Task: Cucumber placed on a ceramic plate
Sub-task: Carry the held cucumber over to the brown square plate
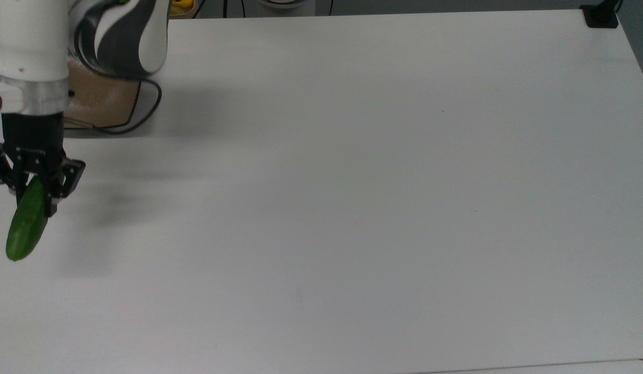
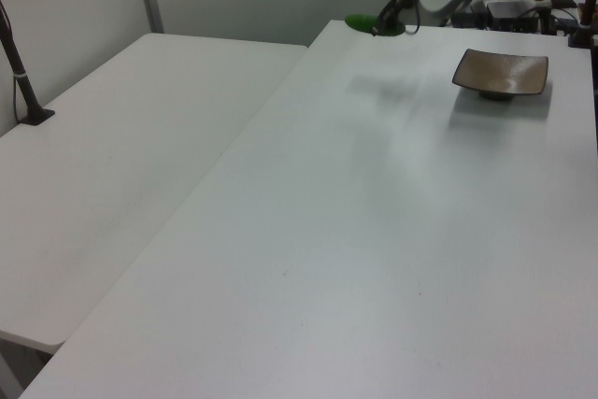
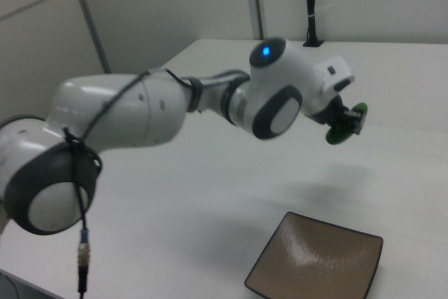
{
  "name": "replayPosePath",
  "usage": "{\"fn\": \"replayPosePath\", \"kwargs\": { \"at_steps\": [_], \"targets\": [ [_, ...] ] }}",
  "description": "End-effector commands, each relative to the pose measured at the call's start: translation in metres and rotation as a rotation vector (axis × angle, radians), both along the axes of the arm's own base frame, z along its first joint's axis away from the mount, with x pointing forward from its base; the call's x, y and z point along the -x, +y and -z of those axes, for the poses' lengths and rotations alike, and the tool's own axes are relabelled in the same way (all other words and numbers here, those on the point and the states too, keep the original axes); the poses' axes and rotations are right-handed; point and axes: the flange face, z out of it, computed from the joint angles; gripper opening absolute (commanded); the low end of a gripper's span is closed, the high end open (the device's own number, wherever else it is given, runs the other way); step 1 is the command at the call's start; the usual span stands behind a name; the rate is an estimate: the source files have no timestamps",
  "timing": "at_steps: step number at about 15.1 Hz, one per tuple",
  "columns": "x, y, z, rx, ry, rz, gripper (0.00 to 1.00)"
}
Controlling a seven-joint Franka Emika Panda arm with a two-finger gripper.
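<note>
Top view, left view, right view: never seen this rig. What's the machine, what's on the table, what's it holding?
It is one robot arm with a two-finger tool at its end. Three fixed cameras watch it: one from above, two from the sides. The tool is shut on the middle of a green cucumber, held in the air above the white table; a faint shadow lies beneath it. A square brown ceramic plate sits on the table with nothing in it, apart from the cucumber.
</note>
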Motion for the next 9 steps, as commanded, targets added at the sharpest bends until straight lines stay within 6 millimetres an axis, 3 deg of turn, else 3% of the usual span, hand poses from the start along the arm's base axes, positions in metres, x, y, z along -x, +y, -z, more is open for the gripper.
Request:
{"fn": "replayPosePath", "kwargs": {
  "at_steps": [1,6,9],
  "targets": [
    [0.04,0.015,-0.051,-0.044,0.163,-0.008,0.23],
    [0.096,0.031,-0.084,-0.09,0.349,-0.028,0.23],
    [0.131,0.029,-0.076,-0.094,0.488,-0.083,0.24]
  ]
}}
